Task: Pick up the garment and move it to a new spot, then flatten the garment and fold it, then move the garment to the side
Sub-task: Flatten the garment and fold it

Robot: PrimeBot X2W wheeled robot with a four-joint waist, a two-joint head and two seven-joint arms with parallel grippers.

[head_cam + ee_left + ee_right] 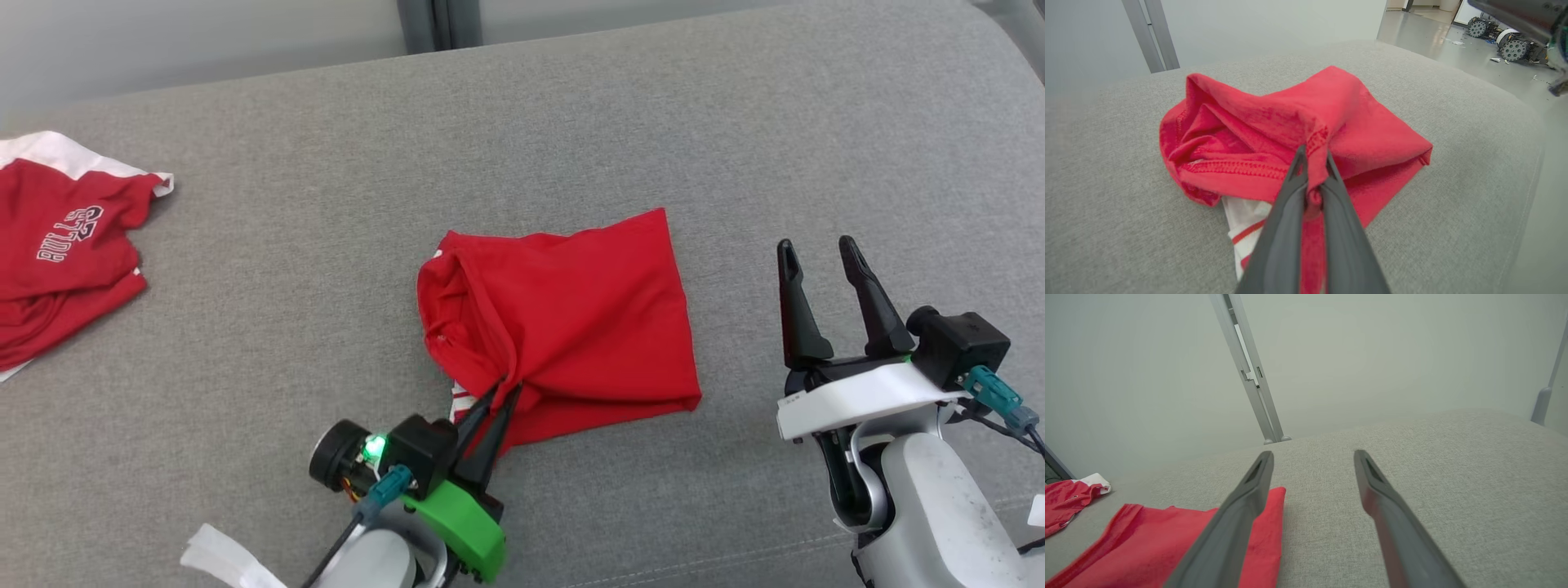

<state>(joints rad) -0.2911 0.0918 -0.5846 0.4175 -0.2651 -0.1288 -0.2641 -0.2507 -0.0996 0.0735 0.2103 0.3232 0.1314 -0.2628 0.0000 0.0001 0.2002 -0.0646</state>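
- The red garment (571,318) lies bunched in the middle of the grey cushion (522,122). Its left side is puffed up and open like a bag.
- The left gripper (500,390) is at the garment's near edge. Its two fingers are pressed together on a pinch of red hem, and the cloth rises in a ridge from that spot.
- A white striped bit (1245,228) peeks out from under the garment's near edge, just beside the pinch.
- The garment's far edge is wavy and its right edge lies nearly straight. Its near right corner makes a sharp point on the cushion.
- The right gripper (815,243) hovers to the right of the garment and apart from it, with its two fingers spread wide.
- A strip of grey cushion shows between the garment's right edge and the right gripper.
- Past the garment's far edge there is lots of open cushion, all the way to the cushion's back edge.
- Left of the garment there is a wide open stretch too — then a second red shirt (57,253) with white letters, well apart from the garment.
- On the garment's near side there is less room — both arms are there.
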